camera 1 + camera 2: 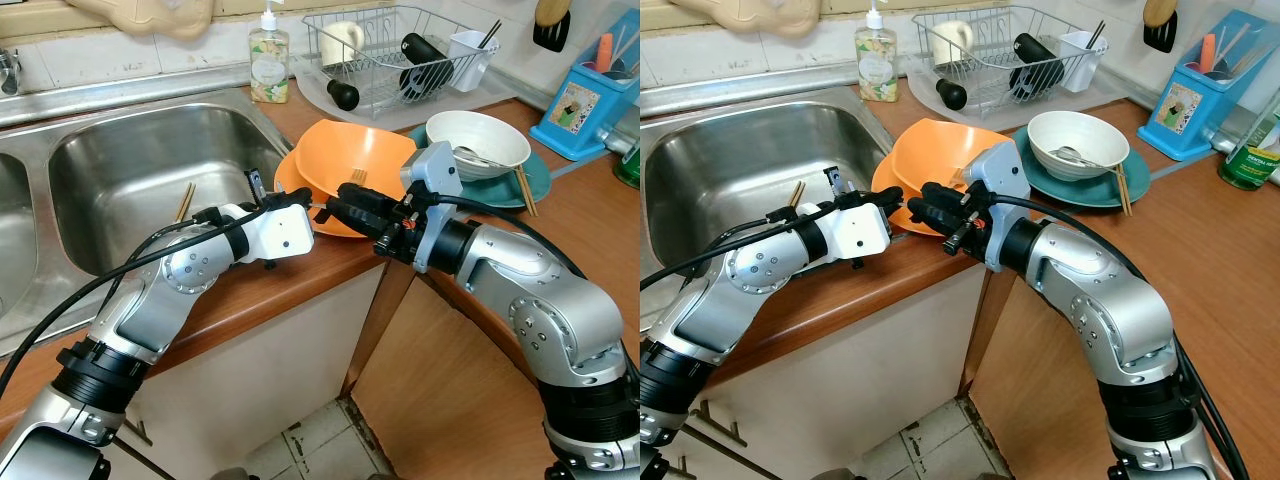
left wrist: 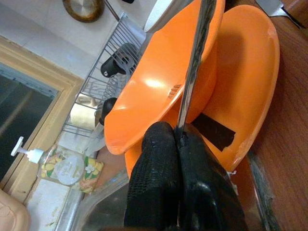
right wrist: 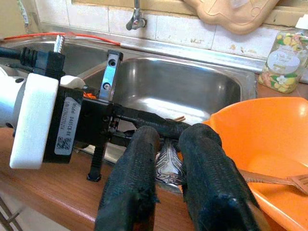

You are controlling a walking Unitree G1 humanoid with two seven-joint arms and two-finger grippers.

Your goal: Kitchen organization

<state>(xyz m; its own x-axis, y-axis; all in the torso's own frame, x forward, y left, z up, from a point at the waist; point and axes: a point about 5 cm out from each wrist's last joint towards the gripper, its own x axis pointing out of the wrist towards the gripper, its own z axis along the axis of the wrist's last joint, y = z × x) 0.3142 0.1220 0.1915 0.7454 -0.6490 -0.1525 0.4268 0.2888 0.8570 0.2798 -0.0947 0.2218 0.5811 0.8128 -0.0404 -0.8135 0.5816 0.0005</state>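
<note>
Left gripper (image 2: 179, 144) clamped on metal utensil (image 2: 192, 72) beside orange bowl (image 1: 350, 160) — right gripper (image 3: 168, 163) parted around its handle end. Handover underway; white bowl (image 1: 478, 138), chopsticks (image 1: 185, 200) unsorted.

Sink (image 1: 130, 170) left of bowls (image 1: 350, 165); rack (image 1: 400, 50) behind.

Counted one orange bowl (image 1: 345, 165) stacked on one orange plate just past the tools, one white bowl (image 1: 478, 140) on one teal plate (image 1: 535, 180), one soap bottle (image 1: 268, 60), one dish rack (image 1: 400, 55), one blue caddy (image 1: 585, 105).
</note>
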